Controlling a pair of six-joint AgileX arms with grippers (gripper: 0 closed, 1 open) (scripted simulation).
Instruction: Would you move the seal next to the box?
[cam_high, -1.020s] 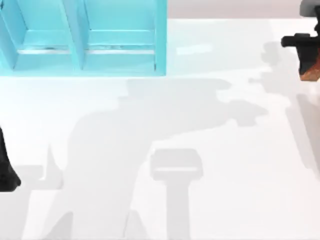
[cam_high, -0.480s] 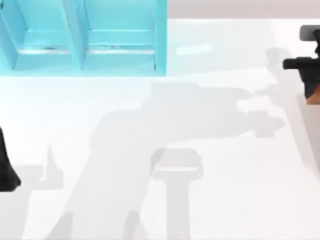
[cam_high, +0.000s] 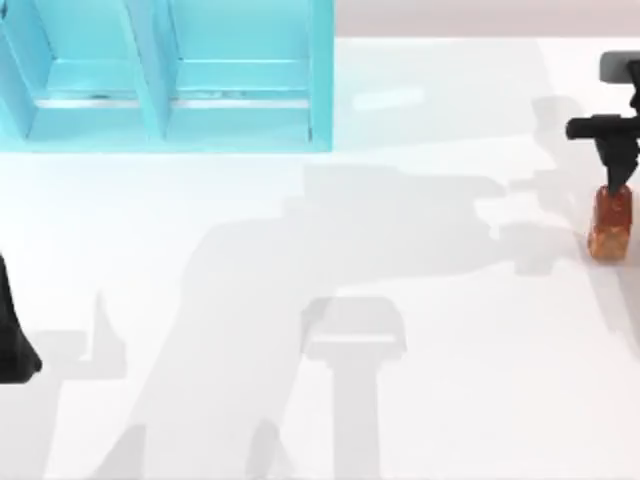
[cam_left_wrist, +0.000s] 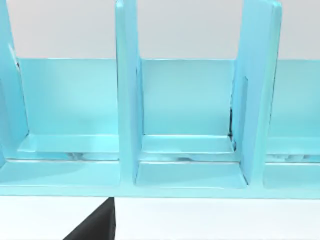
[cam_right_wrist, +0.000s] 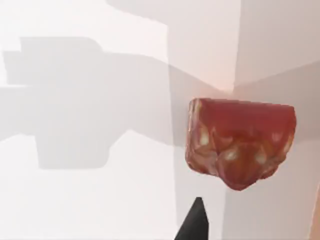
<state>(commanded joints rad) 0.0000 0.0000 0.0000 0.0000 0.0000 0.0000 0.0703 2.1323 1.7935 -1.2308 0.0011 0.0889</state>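
Note:
The seal (cam_high: 610, 222), a small reddish-brown block, stands on the white table near its right edge, far from the turquoise box (cam_high: 165, 75) at the back left. My right gripper (cam_high: 613, 176) hangs just above the seal, open and apart from it. In the right wrist view the seal (cam_right_wrist: 239, 142) lies free on the table, and one dark fingertip (cam_right_wrist: 196, 222) shows short of it. My left arm (cam_high: 12, 340) is parked at the table's left edge. The left wrist view faces the box (cam_left_wrist: 130, 100) and its open compartments.
The box has upright dividers (cam_high: 150, 70) and a tall right wall (cam_high: 321, 70). Bare white table, crossed by arm shadows, stretches between the box and the seal.
The seal was partly hidden under my right gripper near the right edge. It has come down and slightly left, and now stands free below the gripper. The left arm has not moved.

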